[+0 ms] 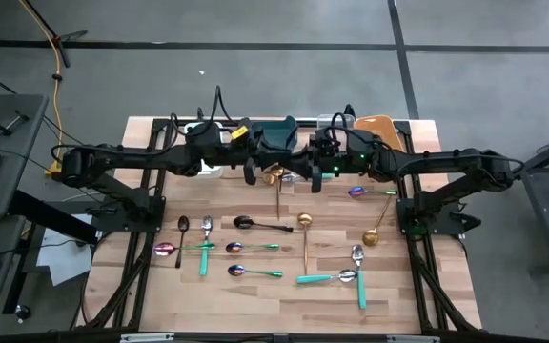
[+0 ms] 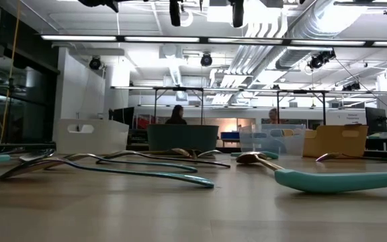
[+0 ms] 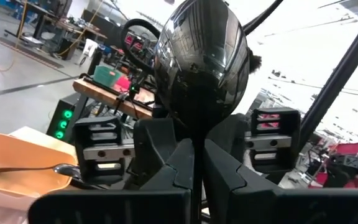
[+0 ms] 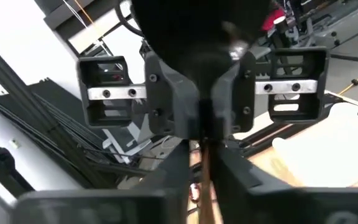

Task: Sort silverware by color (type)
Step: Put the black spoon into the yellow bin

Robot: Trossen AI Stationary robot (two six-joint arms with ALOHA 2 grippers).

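Note:
Both arms meet above the far middle of the table, grippers facing each other. My left gripper [image 1: 253, 173] [image 3: 197, 146] is shut on a black spoon whose glossy bowl [image 3: 201, 56] stands past the fingers. My right gripper [image 1: 315, 179] [image 4: 207, 134] is shut on a utensil with a blurred dark end [image 4: 197, 31]. A gold spoon [image 1: 276, 195] shows between them, and I cannot tell if it lies flat. Lying on the table are a dark spoon [image 1: 260, 225], gold spoons [image 1: 305, 238] [image 1: 377, 229], teal-handled ones [image 1: 327, 278] [image 1: 255, 272] and a purple one [image 1: 370, 191]. My left gripper pinches the black spoon at its neck [image 3: 197, 134], just below the bowl. The spoon is lifted clear, with the bowl sticking up between the two grippers. My right gripper pinches a utensil, with a copper-coloured strip [image 4: 207, 180] showing between its fingers. Which part it holds is too blurred to tell.
Four bins stand along the far edge: white [image 2: 89, 134], teal [image 1: 276, 133], clear [image 2: 271, 140] and orange [image 1: 375, 129]. The orange bin [image 3: 17, 165] has a spoon [image 3: 36, 169] in it. More spoons [image 1: 184, 238] lie at the near left. People sit in the room beyond.

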